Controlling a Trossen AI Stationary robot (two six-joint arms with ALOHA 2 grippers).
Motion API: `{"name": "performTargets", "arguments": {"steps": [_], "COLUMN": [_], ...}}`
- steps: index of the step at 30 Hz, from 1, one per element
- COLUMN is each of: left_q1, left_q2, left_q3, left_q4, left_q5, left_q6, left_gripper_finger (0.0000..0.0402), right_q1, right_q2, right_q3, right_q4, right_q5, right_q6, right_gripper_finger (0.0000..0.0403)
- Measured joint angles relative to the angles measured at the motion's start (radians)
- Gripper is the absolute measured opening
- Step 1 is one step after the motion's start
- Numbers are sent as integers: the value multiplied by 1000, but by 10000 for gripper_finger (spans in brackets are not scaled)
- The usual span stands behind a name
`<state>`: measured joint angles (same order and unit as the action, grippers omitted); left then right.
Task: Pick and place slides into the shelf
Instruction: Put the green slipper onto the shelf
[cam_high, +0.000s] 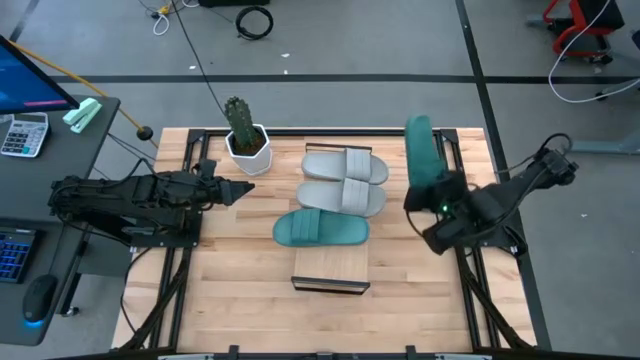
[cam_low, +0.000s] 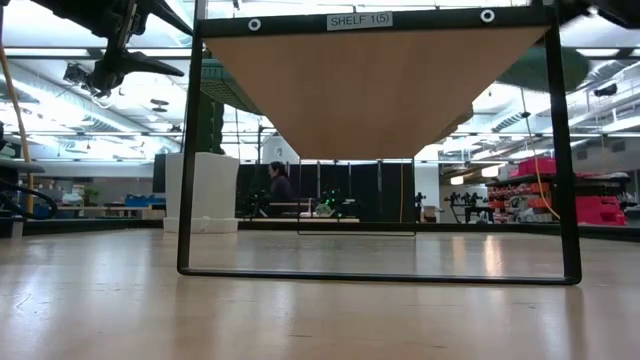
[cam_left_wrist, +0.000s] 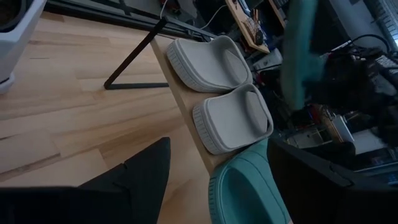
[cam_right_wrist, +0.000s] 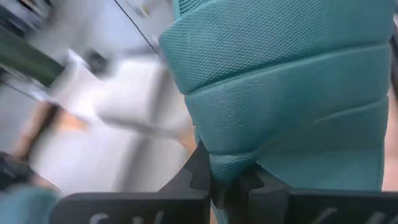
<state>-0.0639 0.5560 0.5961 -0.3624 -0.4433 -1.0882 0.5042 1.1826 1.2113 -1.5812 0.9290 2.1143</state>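
The shelf (cam_high: 330, 268) stands mid-table, its board raised on a dark frame (cam_low: 190, 150). Two light grey slides (cam_high: 345, 165) (cam_high: 343, 196) and one teal slide (cam_high: 320, 230) lie sole-down, side by side on the board; the left wrist view shows them too (cam_left_wrist: 233, 121) (cam_left_wrist: 245, 193). My right gripper (cam_high: 432, 195) hovers right of the shelf, shut on the second teal slide (cam_high: 420, 150). My left gripper (cam_high: 245, 189) waits open, left of the shelf and level with the grey slides, touching nothing. My right gripper pinches a thick edge (cam_right_wrist: 233, 163) at the near end of the teal slide between its two fingers; sole or strap, I cannot tell. The slide is lifted clear, turned on its side. It reaches from the gripper toward the table's far edge (cam_high: 418, 125).
A cactus in a white pot (cam_high: 245, 138) stands at the far left corner of the shelf. The near end of the board (cam_high: 330, 262) is bare wood. A desk with a calculator (cam_high: 22, 132) lies left of the table. A person (cam_low: 280, 185) is far behind.
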Motion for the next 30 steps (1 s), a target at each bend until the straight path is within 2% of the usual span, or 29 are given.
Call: {"name": "performTargets", "arguments": {"steps": [7,11,19,30], "left_q1": [0,0,0,0], "left_q2": [0,0,0,8], "left_q3": [0,0,0,0], "left_q4": [0,0,25,75], "left_q5": [-1,-9,-52,-77], "left_q6": [0,1,58,241], "left_gripper_finger": [270,270,270,270], "right_q1": [-31,-30,-30,-52], "right_q2": [0,-1,24,189], "right_q3": [196,265,262,261], "right_q4": [31,142,612,1203], "right_q5": [301,404,452,437], "right_q6": [-32,-54,-264,-477], "right_gripper_finger": [18,18,18,18]}}
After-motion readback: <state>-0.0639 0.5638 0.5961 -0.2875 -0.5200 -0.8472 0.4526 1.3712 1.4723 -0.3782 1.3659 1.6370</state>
